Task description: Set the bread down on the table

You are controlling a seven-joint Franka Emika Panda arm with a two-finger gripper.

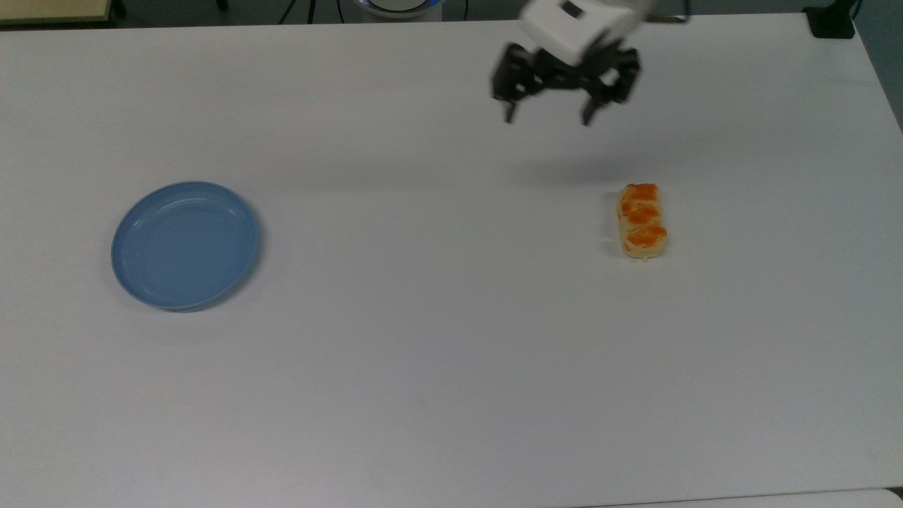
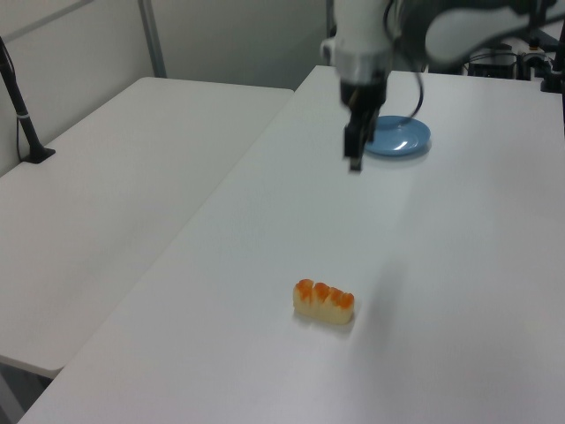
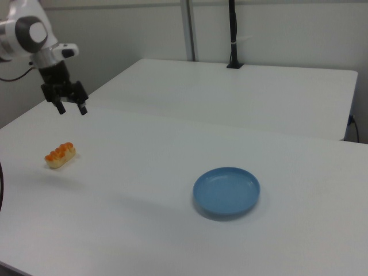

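**A:** Where does the bread lie relative to the gripper?

**B:** The bread (image 1: 642,221), a small oblong bun with orange glazed patches on top, rests flat on the white table (image 1: 437,367), toward the top view's right. The gripper (image 1: 547,116) hangs in the air well apart from it, up and toward the top view's left of the bun. Its two black fingers (image 1: 507,106) are spread wide with nothing between them.

**A:** What does the left view add?

**B:** In the left view the bread (image 2: 324,301) sits in the foreground, and the gripper (image 2: 354,152) hangs farther back, raised clear of the table (image 2: 265,371). From this side the fingers line up one behind the other, so their spread cannot be judged here. A round blue plate (image 2: 399,137) lies just beyond the gripper.

**A:** And the right view?

**B:** There the bread (image 3: 60,155) lies near the right view's left edge, with the gripper (image 3: 71,108) above it, fingers apart and pointing down. The blue plate (image 3: 226,191) sits well apart from both, toward the right view's middle. In the top view, the plate (image 1: 185,245) sits at the far left, with the bread across the table from it.
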